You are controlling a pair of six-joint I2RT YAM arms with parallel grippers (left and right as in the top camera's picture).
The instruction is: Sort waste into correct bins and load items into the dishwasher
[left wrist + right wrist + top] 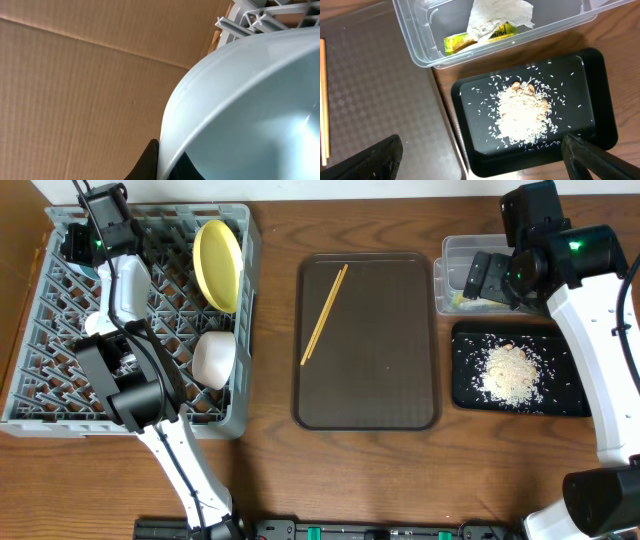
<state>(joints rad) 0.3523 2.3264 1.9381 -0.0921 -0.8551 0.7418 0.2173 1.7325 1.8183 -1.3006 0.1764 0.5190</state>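
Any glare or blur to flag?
Left wrist: light blue bowl fills much of the frame's right half, soft, bright glare patch at right. Right wrist: rice and black tray sharp, fingers blurred at the bottom. Overhead: evenly lit, sharp.

The surface [270, 470] is brown wood-grain with a low sheen. The dish rack [60, 380] at its left edge is matt grey plastic; the yellow plate [217, 265] and the light blue bowl [250, 110] look smooth and glossy. The brown serving tray [370, 370] has a fine pebbled texture; the chopsticks [325, 313] are pale wood. The tub [420, 50] is clear plastic, holding crumpled white paper [495, 15] and a shiny wrapper [460, 42]. The black tray [590, 90] is glossy.
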